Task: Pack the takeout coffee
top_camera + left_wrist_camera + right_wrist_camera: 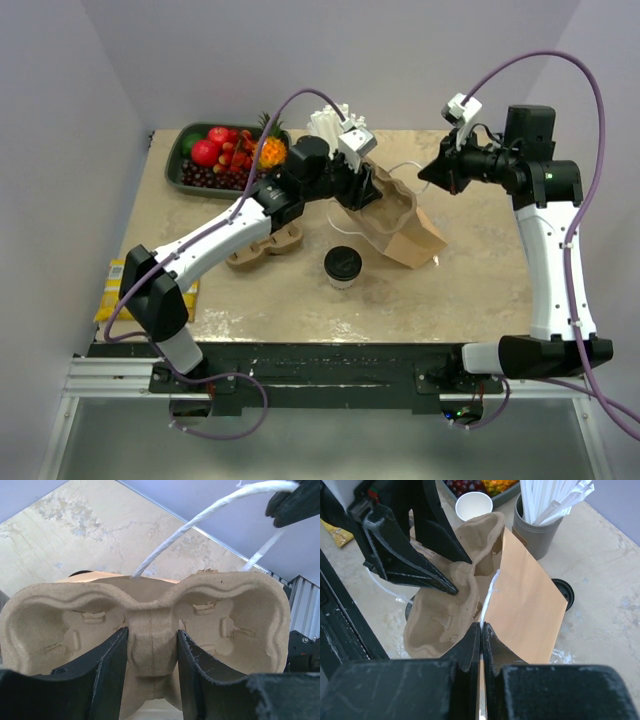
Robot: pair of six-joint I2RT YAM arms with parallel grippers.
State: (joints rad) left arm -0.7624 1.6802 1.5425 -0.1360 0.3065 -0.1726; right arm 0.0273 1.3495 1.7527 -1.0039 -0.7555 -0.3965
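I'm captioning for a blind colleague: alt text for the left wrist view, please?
The left hand grips a brown pulp two-cup carrier by its centre ridge, both wells empty. A white twine handle arcs above it, against the beige table.

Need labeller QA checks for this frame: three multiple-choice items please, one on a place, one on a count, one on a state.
1. Where is the takeout coffee?
A: standing on the table, on the near side of the bag
B: inside the bag
C: on the floor

2. How many cup wells has the carrier in the left tool?
A: one
B: two
C: four

3. The right tool is:
A: wide open
B: shut on nothing
C: shut on the bag's handle cord

Key:
1 A, the top view shows it lidded on the tabletop.
2 B, the left wrist view shows two wells.
3 C, the white cord runs into its closed tips.
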